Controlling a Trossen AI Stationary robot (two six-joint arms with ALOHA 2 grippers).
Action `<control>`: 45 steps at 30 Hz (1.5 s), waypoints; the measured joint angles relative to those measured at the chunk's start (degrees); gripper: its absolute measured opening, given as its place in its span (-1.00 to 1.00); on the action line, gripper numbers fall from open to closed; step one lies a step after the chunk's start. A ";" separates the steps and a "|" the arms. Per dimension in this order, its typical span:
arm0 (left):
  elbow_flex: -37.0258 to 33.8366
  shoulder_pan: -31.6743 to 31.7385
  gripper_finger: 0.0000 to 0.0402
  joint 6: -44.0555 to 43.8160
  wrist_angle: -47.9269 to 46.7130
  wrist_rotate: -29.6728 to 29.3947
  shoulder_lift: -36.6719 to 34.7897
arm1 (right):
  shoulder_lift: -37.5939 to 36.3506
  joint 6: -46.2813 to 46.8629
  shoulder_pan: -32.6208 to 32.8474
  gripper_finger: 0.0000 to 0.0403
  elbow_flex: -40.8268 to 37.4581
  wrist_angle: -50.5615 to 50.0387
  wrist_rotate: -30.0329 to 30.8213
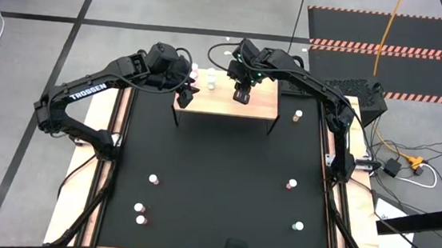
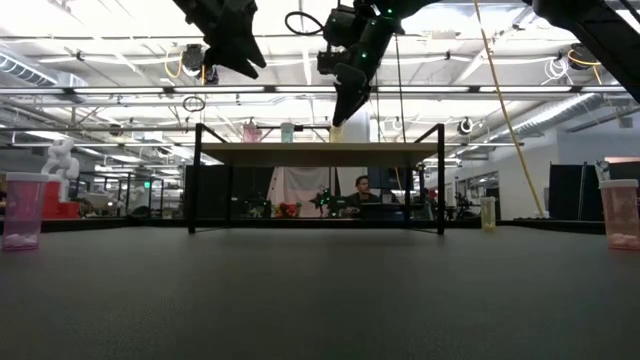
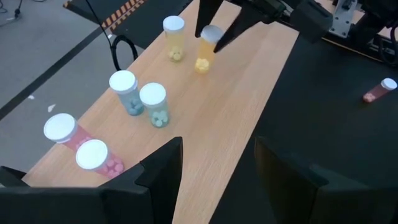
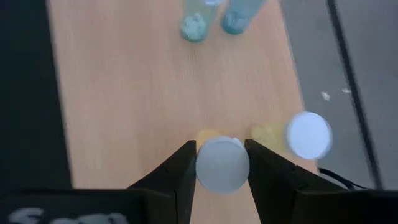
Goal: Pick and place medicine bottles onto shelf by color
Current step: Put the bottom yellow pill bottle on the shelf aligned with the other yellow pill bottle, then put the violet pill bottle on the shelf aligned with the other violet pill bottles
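The black table (image 1: 216, 180) carries the light-wood shelf (image 1: 262, 107) at 12 o'clock, with loose bottles scattered toward 3, 5 and 7 o'clock. Over the shelf, the right gripper (image 4: 222, 163) clamps a yellow bottle (image 3: 205, 55) by its white cap, bottle base on the board beside another yellow bottle (image 3: 175, 37). Left gripper (image 3: 216, 165) hangs open above the shelf's 9 o'clock end, near two blue bottles (image 3: 153, 104) and two pink bottles (image 3: 93, 158).

We see a light-wood shelf (image 3: 242, 81) carrying white-capped bottles: two pink (image 3: 93, 158), two pale blue (image 3: 154, 106), two yellow (image 3: 175, 38). Black mat on the counter (image 1: 216, 180), and dark arms lettered white.
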 joint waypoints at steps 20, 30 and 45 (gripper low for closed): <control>0.00 0.00 0.01 -0.71 0.00 0.00 0.00 | -0.99 0.92 -0.08 -0.08 0.05 1.12 1.84; 0.00 0.00 0.01 -0.45 0.00 0.02 0.00 | -1.46 0.40 0.01 -0.08 0.09 1.81 1.82; 0.00 0.00 0.01 1.47 -0.07 0.00 0.00 | -12.37 7.50 1.96 -0.08 0.02 1.53 1.51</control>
